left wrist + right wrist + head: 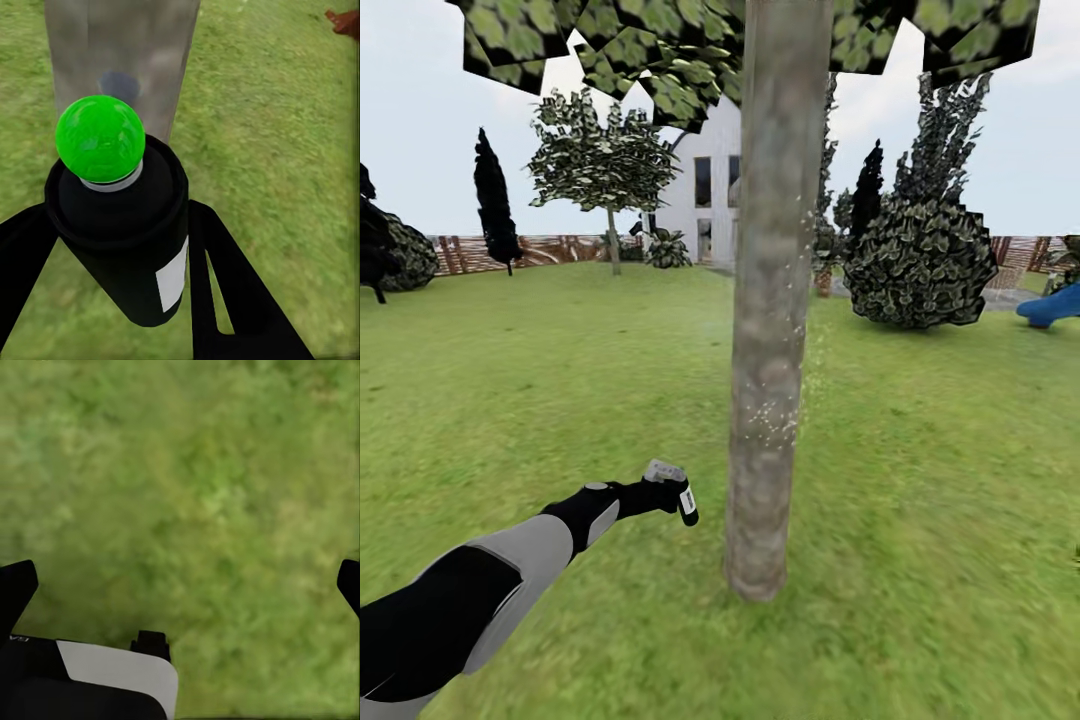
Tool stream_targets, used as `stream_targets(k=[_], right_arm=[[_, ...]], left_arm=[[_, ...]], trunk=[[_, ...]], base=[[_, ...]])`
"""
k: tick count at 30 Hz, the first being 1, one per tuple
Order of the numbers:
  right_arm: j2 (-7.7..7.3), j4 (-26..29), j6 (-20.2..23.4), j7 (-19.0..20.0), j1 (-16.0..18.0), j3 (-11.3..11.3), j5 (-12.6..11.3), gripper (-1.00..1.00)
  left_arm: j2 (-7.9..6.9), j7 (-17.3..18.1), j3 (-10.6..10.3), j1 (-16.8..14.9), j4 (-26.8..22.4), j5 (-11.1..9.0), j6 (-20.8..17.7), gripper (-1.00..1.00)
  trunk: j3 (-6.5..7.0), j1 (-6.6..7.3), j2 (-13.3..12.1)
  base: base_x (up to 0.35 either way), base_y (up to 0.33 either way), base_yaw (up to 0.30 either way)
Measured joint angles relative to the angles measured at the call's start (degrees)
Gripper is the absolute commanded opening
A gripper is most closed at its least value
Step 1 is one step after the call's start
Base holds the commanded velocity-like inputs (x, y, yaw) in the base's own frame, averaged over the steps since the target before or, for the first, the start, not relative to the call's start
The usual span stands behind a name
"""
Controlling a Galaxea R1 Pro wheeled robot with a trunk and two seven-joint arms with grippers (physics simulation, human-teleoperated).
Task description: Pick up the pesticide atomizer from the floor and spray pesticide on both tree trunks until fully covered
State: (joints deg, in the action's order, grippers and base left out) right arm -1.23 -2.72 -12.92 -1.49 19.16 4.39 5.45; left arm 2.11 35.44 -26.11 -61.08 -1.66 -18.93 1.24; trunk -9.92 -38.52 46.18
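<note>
Black fingers (225, 300) of the left gripper (672, 492) are pressed against either side of the spray bottle (127, 240), pinching its dark body. In the left wrist view its top shows bright green, with a white label low on one side. In the head view the bottle (687, 502) hangs tilted off the end of the left arm, at about seven o'clock from the middle of the picture, low over the grass (920, 520).

From that hand the tree trunk (770, 330) stands at about three o'clock, just beside the bottle but not touching it. Its long axis runs straight up and down, so covering it looks like a matter of sweeping the spray up and down that column and then around it. Fine white specks float along the trunk's right edge. The left arm is the nearer one, and the only one carrying the bottle.

The left wrist view adds what the head view lacks: the bottle's top sits in line with the bark (124, 52), where a dark round patch shows. The head view alone shows a second tree (603, 165) far off at eleven o'clock, near the fence (550, 250) and white house (705, 175).

The right gripper (180, 577) hangs spread wide over bare grass.
</note>
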Motion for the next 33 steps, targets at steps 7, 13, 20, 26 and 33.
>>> stream_targets(k=[7, 13, 20, 26, 33], right_arm=[[0.00, 0.0, 0.0, 0.0, 0.0, 0.0, 0.0, 1.00], [0.00, 0.0, 0.0, 0.0, 0.0, 0.0, 0.0, 1.00], [0.00, 0.0, 0.0, 0.0, 0.0, 0.0, 0.0, 1.00], [0.00, 0.0, 0.0, 0.0, 0.0, 0.0, 0.0, 1.00], [0.00, 0.0, 0.0, 0.0, 0.0, 0.0, 0.0, 1.00]], left_arm=[[0.00, 0.0, 0.0, 0.0, 0.0, 0.0, 0.0, -1.00], [0.00, 0.0, 0.0, 0.0, 0.0, 0.0, 0.0, -1.00], [0.00, 0.0, 0.0, 0.0, 0.0, 0.0, 0.0, -1.00], [0.00, -0.1, 0.1, 0.0, 0.0, 0.0, 0.1, -1.00], [0.09, -0.3, 0.0, 0.0, 0.1, 0.0, 0.6, -1.00]], trunk=[[0.16, 0.00, 0.0], [0.30, 0.00, 0.0], [0.38, 0.00, 0.0], [0.38, 0.00, 0.0], [0.38, 0.00, 0.0]], base=[[0.000, 0.350, -0.287], [0.000, 0.350, -0.287], [0.000, 0.350, -0.155], [0.000, 0.346, -0.002], [0.124, 0.065, -0.032]])
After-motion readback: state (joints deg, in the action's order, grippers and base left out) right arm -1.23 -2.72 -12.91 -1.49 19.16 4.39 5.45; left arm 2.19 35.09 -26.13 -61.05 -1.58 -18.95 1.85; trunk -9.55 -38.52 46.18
